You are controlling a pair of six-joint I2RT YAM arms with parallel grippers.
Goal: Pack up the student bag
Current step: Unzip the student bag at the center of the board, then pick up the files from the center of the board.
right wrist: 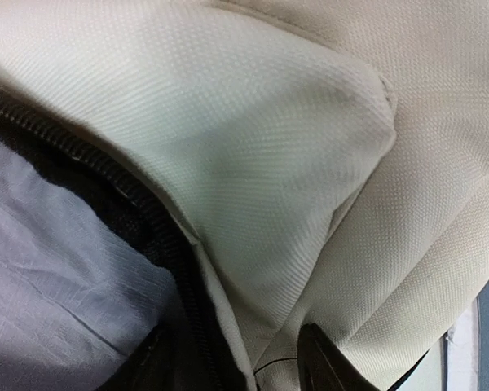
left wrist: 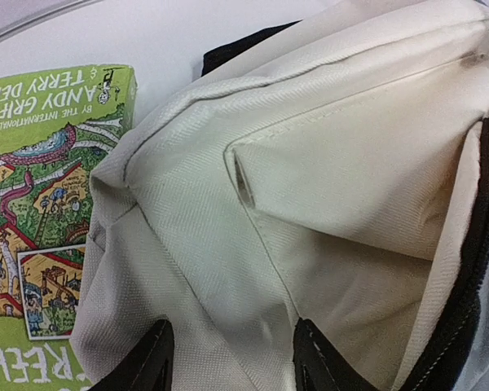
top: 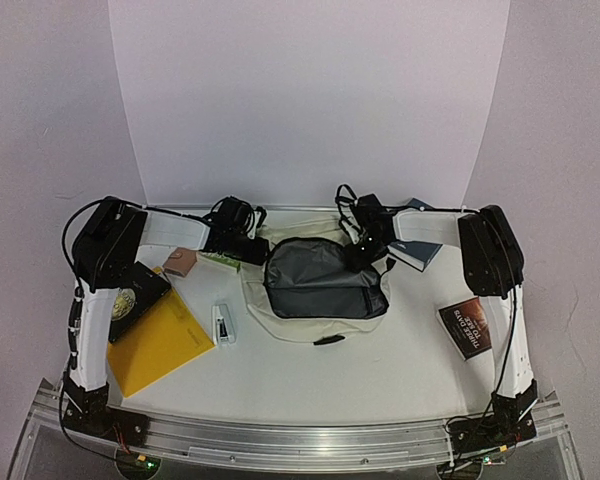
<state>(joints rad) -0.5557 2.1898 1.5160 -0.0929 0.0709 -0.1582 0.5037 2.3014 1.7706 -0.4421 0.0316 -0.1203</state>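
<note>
The student bag is cream fabric and lies in the middle of the table. Its mouth is wide open and shows the grey lining. My left gripper is at the bag's far left rim. In the left wrist view its jaws stand either side of a fold of cream fabric. My right gripper is at the far right rim. In the right wrist view its jaws stand open either side of the black zipper edge, with the grey lining to the left.
A yellow book and a black book lie at the left. A white stapler-like item, a small pink box and a green book are near the bag. A dark blue book and a brown book lie at the right.
</note>
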